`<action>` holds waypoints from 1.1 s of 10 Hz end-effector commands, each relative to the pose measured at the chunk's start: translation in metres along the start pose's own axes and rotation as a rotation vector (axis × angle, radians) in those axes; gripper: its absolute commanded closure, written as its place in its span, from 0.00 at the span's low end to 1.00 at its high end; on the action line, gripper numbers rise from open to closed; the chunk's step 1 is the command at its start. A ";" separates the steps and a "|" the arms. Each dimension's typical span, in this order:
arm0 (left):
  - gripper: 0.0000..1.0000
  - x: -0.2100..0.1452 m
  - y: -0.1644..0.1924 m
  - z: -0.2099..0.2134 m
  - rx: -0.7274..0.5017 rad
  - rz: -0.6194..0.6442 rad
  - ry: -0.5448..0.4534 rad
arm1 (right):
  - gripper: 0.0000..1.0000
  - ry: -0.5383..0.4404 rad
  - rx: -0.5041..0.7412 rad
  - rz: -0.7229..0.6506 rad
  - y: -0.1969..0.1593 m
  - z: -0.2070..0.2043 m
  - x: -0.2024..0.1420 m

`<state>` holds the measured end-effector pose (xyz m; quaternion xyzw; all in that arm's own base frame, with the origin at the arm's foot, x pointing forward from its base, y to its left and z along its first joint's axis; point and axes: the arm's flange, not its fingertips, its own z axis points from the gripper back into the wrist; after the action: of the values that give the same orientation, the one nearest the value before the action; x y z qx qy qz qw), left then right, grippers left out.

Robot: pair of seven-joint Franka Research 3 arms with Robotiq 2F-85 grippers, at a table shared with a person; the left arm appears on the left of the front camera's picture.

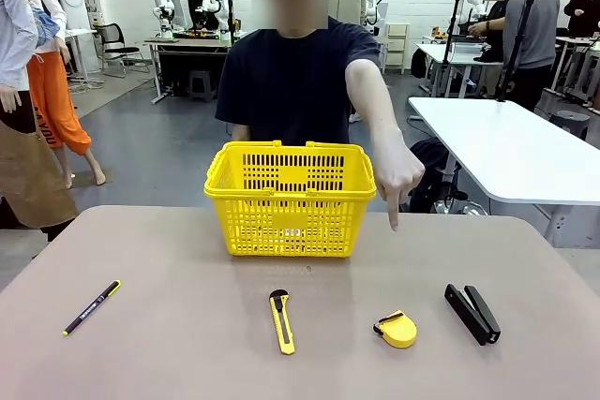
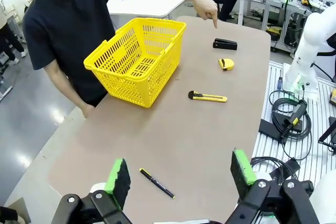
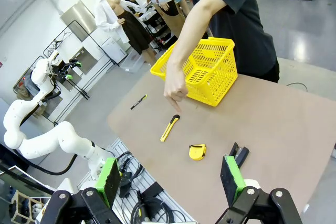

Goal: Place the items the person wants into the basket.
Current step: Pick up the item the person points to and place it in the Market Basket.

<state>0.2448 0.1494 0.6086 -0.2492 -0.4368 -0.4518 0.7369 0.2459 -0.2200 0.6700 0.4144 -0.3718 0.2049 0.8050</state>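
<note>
Now, the person (image 1: pixel 291 81) leans over the yellow basket (image 1: pixel 291 222), one hand (image 1: pixel 398 180) out, index finger aimed straight down at the worktop (image 1: pixel 187 344). From the front, that fingertip lines up with the tape measure (image 1: pixel 397 329), so I'd call that the requested item. The utility knife (image 1: pixel 281 321) lies off to its left and the stapler (image 1: pixel 472 313) to its right.

The right fingers (image 3: pixel 231 174) are spread as wide as they go and hold nothing. The left fingers (image 2: pixel 118 177) are just as wide and just as bare. In the right wrist view the tape measure sits on the worktop ahead of the right fingers, inside the gap between them and well apart from both. The stapler lies close by the tape measure on one side. From the left fingers it is far across the worktop, beyond the knife, with only the pen (image 2: pixel 157 183) close below them.

So this looks like the right arm's pick. To do it well:
- Check the pointed-at target before committing.
- Come down from above, centred on the round case.
- Set the fingers across its flat sides.
- Keep clear of the stapler and the person's hand.
- Close firmly, because a rounded body can squirt out of a shallow pinch.
- Lift high enough to clear the basket rim before releasing.
</note>
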 end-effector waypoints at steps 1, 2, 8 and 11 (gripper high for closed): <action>0.00 0.001 0.002 0.001 -0.008 -0.025 -0.019 | 0.00 -0.017 0.020 0.021 0.000 0.000 0.002; 0.00 0.001 0.002 0.001 -0.008 -0.025 -0.019 | 0.00 -0.017 0.020 0.021 0.000 0.000 0.002; 0.00 0.001 0.002 0.001 -0.008 -0.025 -0.019 | 0.00 0.310 -0.178 0.006 0.027 -0.067 0.034; 0.00 0.001 0.002 0.001 -0.008 -0.025 -0.019 | 0.00 0.586 -0.339 -0.049 0.041 -0.194 0.059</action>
<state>0.2448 0.1485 0.6091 -0.2511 -0.4360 -0.4522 0.7364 0.3234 -0.0541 0.6771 0.2241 -0.1970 0.2421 0.9232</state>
